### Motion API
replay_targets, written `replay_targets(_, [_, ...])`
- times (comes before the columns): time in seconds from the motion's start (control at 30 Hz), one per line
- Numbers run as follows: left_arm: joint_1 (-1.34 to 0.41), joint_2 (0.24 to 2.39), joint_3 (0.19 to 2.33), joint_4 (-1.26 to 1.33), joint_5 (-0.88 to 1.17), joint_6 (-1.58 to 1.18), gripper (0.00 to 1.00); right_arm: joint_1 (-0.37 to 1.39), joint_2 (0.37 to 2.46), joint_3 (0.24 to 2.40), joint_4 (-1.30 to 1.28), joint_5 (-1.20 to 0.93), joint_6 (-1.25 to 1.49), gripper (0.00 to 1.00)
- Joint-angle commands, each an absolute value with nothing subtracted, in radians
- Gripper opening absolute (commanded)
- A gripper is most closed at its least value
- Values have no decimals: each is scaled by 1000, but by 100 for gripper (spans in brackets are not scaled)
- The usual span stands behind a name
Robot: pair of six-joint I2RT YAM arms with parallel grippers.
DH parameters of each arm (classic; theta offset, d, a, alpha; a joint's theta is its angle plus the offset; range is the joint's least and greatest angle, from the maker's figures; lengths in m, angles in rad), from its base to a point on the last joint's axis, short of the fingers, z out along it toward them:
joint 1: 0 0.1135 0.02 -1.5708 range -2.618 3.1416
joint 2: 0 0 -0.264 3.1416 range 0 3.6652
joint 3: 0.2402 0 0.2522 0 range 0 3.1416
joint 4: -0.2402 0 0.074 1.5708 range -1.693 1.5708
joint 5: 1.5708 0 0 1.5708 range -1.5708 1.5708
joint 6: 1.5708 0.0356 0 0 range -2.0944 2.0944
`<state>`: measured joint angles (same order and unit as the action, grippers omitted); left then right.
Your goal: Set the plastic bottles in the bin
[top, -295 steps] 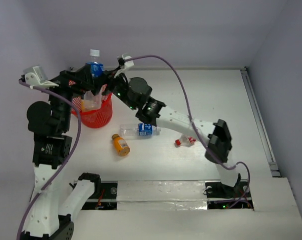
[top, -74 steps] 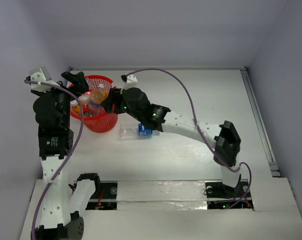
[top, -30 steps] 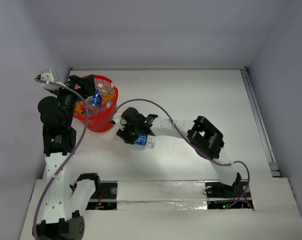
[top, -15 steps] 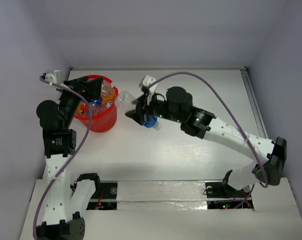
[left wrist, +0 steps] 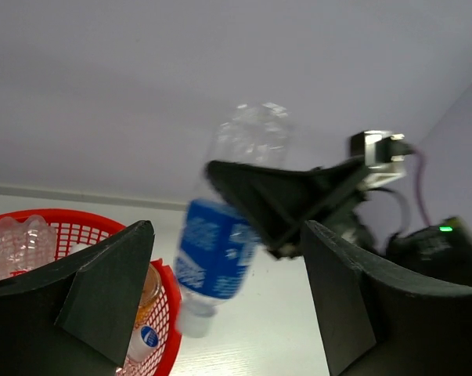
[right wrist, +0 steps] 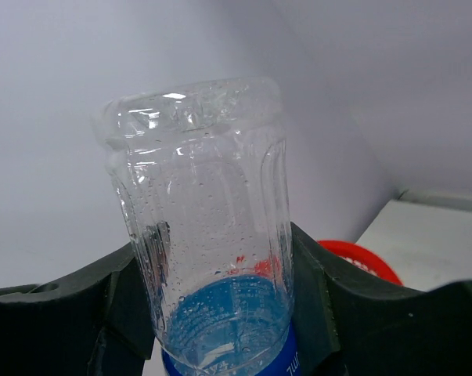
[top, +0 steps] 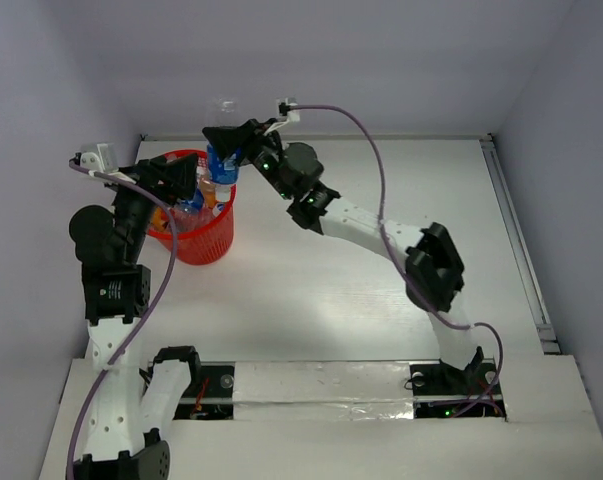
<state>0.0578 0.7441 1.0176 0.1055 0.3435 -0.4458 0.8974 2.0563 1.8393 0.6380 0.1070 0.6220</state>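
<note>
One clear plastic bottle with a blue label point(top: 221, 160) is in the air, base up and cap down. It is tilted over the far right rim of the round red mesh plastic bin point(top: 207, 250).
- Right gripper point(top: 233, 142): jaws closed on the bottle's mid-body, about the top of the label band.
- Left gripper point(top: 181, 180): over the bin, jaws wide apart, nothing between them.

Handling, judged:
- It looks empty apart from droplets inside, so it should be very light.
- The thin wall will likely dent under a hard squeeze, and the smooth skin may slip.
- The ribbed middle near the label seems the best hold. The neck is too narrow and the domed base too slick.

Count:
- One bin.
- One bottle held.
- At least three more in the bin: an unlabelled clear bottle point(left wrist: 16, 243), an orange-filled bottle point(left wrist: 146, 287) and another blue-labelled one point(top: 187, 210). They overlap, so the exact total is unclear.
- No bottles are visible on the white table point(top: 381, 200).
</note>
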Motion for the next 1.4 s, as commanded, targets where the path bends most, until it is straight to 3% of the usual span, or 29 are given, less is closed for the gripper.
replay_targets(0.0, [44, 723, 1068, 121, 322, -426, 73, 907, 2150, 2020, 744, 94, 758, 30])
replay_targets(0.27, [35, 721, 1066, 123, 328, -426, 73, 937, 2247, 2160, 677, 37, 683, 29])
replay_targets(0.6, [35, 716, 1068, 121, 327, -420, 74, 1009, 2373, 2229, 526, 138, 460, 30])
replay_targets(0.93, [35, 716, 1068, 118, 318, -419, 74, 1040, 2413, 2295, 393, 219, 408, 39])
replay_targets(1.23, [35, 710, 1063, 118, 299, -411, 74, 1040, 2284, 2031, 454, 166, 476, 80])
replay_targets(1.3, [35, 709, 1062, 115, 288, -407, 74, 1040, 2270, 2031, 442, 156, 474, 82])
replay_targets(1.37, [35, 707, 1058, 114, 278, -403, 74, 1040, 2258, 2033, 437, 150, 466, 92])
